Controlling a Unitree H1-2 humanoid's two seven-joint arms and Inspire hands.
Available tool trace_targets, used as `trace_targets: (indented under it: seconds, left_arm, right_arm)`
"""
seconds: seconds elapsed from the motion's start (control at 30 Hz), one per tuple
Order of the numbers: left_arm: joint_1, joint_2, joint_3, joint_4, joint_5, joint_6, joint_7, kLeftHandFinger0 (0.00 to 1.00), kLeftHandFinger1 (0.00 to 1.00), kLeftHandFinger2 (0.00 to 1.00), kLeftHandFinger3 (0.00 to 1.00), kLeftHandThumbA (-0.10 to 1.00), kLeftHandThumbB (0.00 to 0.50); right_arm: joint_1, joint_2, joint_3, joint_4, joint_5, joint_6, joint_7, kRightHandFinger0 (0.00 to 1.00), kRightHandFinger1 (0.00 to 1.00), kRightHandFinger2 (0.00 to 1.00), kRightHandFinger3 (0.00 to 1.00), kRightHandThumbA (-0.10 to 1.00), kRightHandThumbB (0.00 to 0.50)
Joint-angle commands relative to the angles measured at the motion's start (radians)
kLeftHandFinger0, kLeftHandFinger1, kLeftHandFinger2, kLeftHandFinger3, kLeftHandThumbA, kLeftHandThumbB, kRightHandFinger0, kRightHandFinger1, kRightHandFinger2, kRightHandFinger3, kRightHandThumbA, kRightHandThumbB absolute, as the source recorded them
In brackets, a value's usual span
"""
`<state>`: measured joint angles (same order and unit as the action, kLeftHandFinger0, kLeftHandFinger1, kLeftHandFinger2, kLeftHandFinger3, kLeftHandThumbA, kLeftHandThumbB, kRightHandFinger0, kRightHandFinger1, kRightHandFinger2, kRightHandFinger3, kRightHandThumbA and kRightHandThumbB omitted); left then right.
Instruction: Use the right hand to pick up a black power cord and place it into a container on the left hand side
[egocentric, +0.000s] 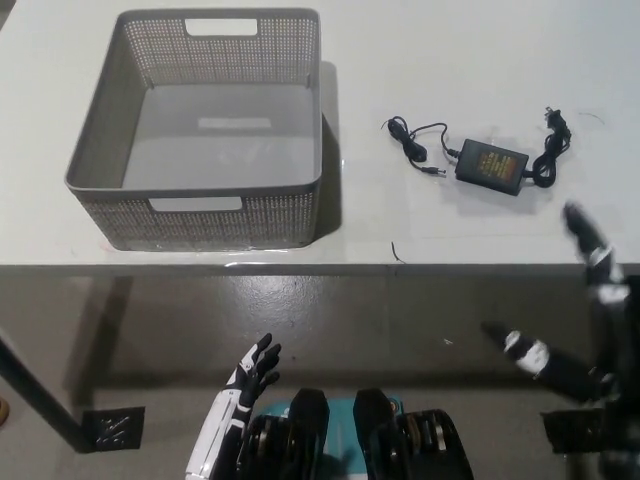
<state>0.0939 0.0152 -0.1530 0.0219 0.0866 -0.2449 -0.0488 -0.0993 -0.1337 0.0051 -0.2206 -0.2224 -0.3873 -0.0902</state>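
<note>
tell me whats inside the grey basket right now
Nothing can be seen in the grey basket: its floor is bare apart from a pale reflection. The near wall hides a strip of floor behind it. The black power cord lies on the table, outside it.

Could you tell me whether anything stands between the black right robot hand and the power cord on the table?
Nothing visible does. The right robot hand is open near the table edge, and only bare tabletop lies between it and the power cord.
</note>
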Motion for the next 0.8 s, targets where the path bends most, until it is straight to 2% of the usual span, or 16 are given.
trace_targets:
  seconds: [0.0, 0.07, 0.13, 0.17, 0.23, 0.33, 0.37, 0.43, 0.47, 0.5, 0.53, 0.67, 0.77]
  left_arm:
    - [-0.015, -0.003, 0.001, -0.029, -0.022, -0.033, -0.012, 1.0, 1.0, 1.0, 1.0, 1.0, 0.187]
    - [-0.013, -0.004, 0.003, -0.035, -0.022, -0.027, -0.011, 1.0, 1.0, 1.0, 1.0, 1.0, 0.174]
    - [-0.013, -0.004, 0.006, -0.034, -0.019, -0.024, -0.008, 1.0, 1.0, 1.0, 1.0, 1.0, 0.177]
    - [-0.007, -0.003, 0.007, -0.038, -0.018, -0.022, -0.007, 1.0, 1.0, 1.0, 1.0, 1.0, 0.179]
    - [-0.001, -0.003, 0.009, -0.039, -0.021, -0.025, -0.007, 1.0, 1.0, 1.0, 1.0, 1.0, 0.177]
    - [0.005, -0.006, 0.01, -0.039, -0.025, -0.022, -0.006, 1.0, 1.0, 1.0, 1.0, 1.0, 0.187]
    - [0.005, -0.005, 0.009, -0.04, -0.027, -0.021, -0.009, 1.0, 1.0, 1.0, 1.0, 1.0, 0.201]
    - [0.003, 0.001, 0.006, -0.036, -0.022, -0.03, -0.014, 1.0, 1.0, 1.0, 1.0, 1.0, 0.257]
    - [0.002, 0.004, 0.004, -0.034, -0.02, -0.036, -0.017, 1.0, 1.0, 1.0, 1.0, 1.0, 0.261]
    - [0.001, 0.008, 0.001, -0.033, -0.025, -0.035, -0.024, 1.0, 1.0, 1.0, 1.0, 1.0, 0.299]
    - [-0.001, 0.011, -0.001, -0.032, -0.024, -0.034, -0.028, 1.0, 1.0, 1.0, 1.0, 1.0, 0.314]
    - [-0.003, 0.012, -0.002, -0.026, -0.015, -0.035, -0.03, 1.0, 1.0, 1.0, 1.0, 1.0, 0.335]
    - [0.001, 0.015, -0.003, -0.021, -0.017, -0.038, -0.037, 1.0, 1.0, 1.0, 1.0, 1.0, 0.322]
  right_arm:
    - [-0.137, -0.063, -0.067, -0.025, -0.116, 0.112, -0.002, 1.0, 1.0, 1.0, 1.0, 1.0, 0.413]
    - [-0.198, -0.098, -0.078, -0.013, -0.13, 0.179, 0.025, 1.0, 1.0, 1.0, 1.0, 0.94, 0.409]
    - [-0.274, -0.141, -0.08, 0.022, -0.164, 0.245, 0.048, 1.0, 1.0, 1.0, 1.0, 0.98, 0.406]
    - [-0.306, -0.158, -0.076, 0.044, -0.178, 0.263, 0.058, 1.0, 1.0, 1.0, 1.0, 0.97, 0.393]
    - [-0.351, -0.181, -0.066, 0.078, -0.192, 0.281, 0.065, 1.0, 1.0, 1.0, 1.0, 0.98, 0.401]
    - [-0.471, -0.227, -0.042, 0.179, -0.242, 0.325, 0.08, 1.0, 1.0, 1.0, 1.0, 0.99, 0.475]
    - [-0.526, -0.246, -0.026, 0.223, -0.267, 0.349, 0.089, 1.0, 1.0, 1.0, 1.0, 0.97, 0.499]
    - [-0.597, -0.268, 0.001, 0.295, -0.294, 0.366, 0.096, 1.0, 1.0, 1.0, 1.0, 0.93, 0.5]
    - [-0.619, -0.274, 0.009, 0.319, -0.299, 0.372, 0.098, 1.0, 1.0, 1.0, 1.0, 0.93, 0.5]
    - [-0.652, -0.28, 0.023, 0.358, -0.308, 0.386, 0.103, 1.0, 1.0, 1.0, 1.0, 0.9, 0.5]
    - [-0.687, -0.286, 0.038, 0.4, -0.323, 0.402, 0.106, 1.0, 1.0, 1.0, 1.0, 0.87, 0.5]
    - [-0.832, -0.309, 0.116, 0.609, -0.377, 0.396, 0.093, 1.0, 1.0, 1.0, 1.0, 0.87, 0.5]
    - [-0.909, -0.315, 0.171, 0.741, -0.41, 0.395, 0.082, 1.0, 1.0, 1.0, 1.0, 0.87, 0.5]
